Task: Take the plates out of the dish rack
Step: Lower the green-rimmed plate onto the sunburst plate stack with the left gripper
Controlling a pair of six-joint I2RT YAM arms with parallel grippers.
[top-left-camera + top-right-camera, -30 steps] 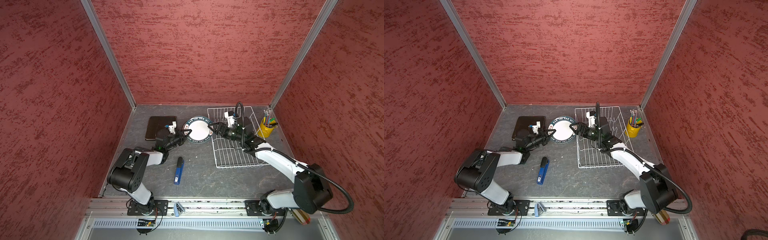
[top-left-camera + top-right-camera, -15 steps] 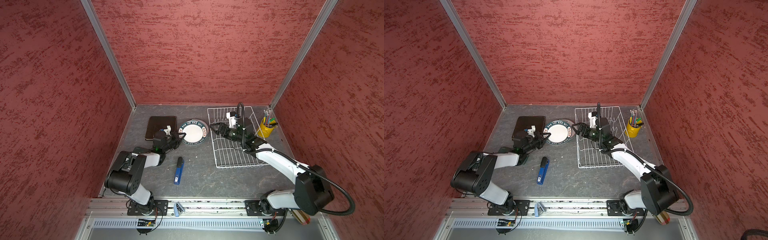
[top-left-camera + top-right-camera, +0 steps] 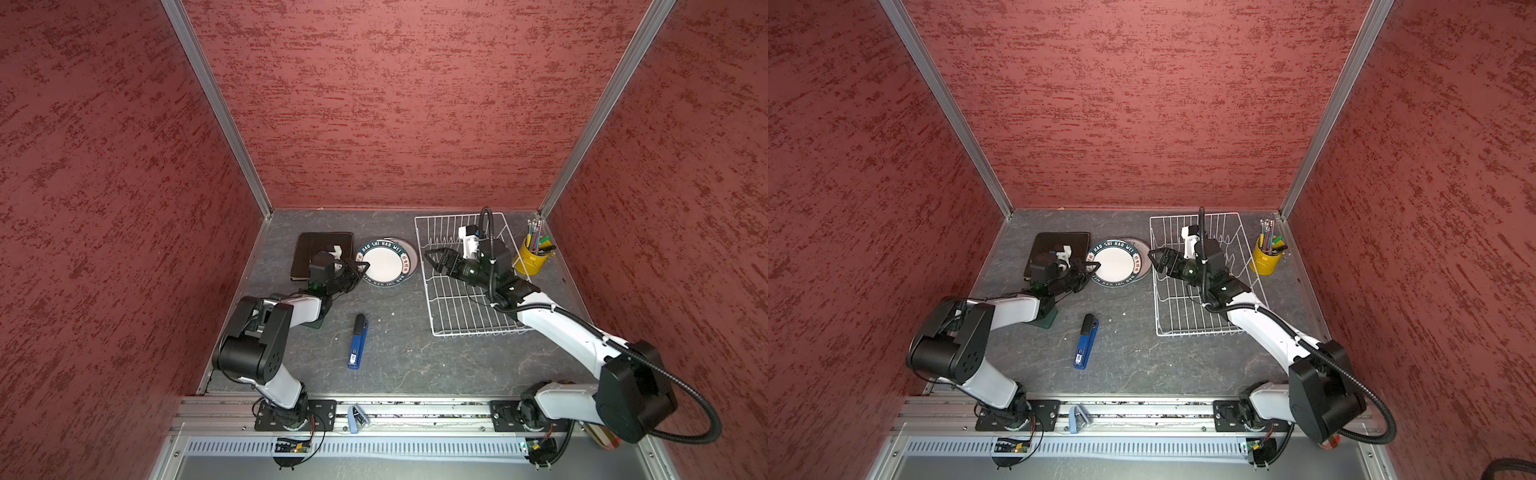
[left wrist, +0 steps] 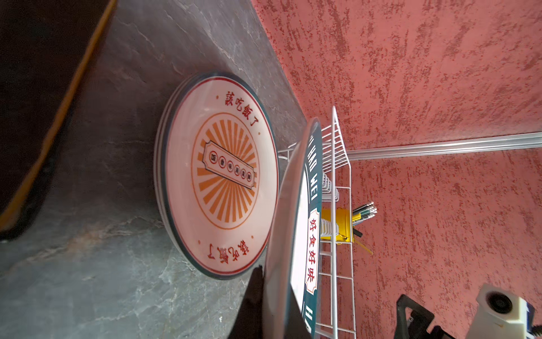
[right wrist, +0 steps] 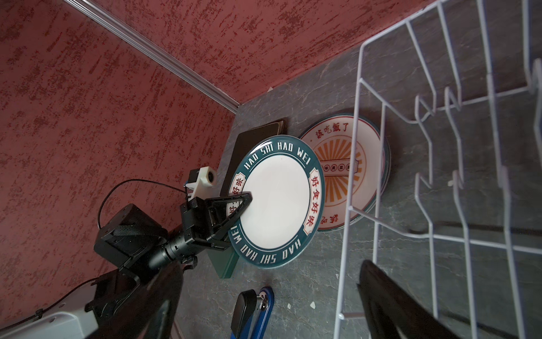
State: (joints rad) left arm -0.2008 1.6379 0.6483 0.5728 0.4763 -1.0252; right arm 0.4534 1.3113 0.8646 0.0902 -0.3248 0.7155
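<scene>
My left gripper [image 3: 360, 268] [image 4: 277, 311] is shut on the near rim of a round white plate with a dark lettered rim [image 3: 386, 264] [image 5: 278, 199]. It holds that plate tilted just above a sunburst plate [image 4: 223, 176] [image 5: 340, 176], which lies on the table. One dark square thing lies at the back left. The white wire dish rack [image 3: 457, 320] stands on the right, and I see no plate among its prongs. My right gripper [image 3: 428, 257] [image 5: 269, 293] is open over the rack's left edge, apart from the held plate.
A blue and black stapler [image 3: 357, 340] lies on the table's middle. A dark green slab [image 3: 316, 322] sits under my left arm. A yellow cup of pens [image 3: 532, 259] stands right of the rack. Red walls enclose the table on three sides.
My left gripper has drawn the lettered plate a little to the left, away from the right gripper. The right gripper stays open by the rack's left edge.
</scene>
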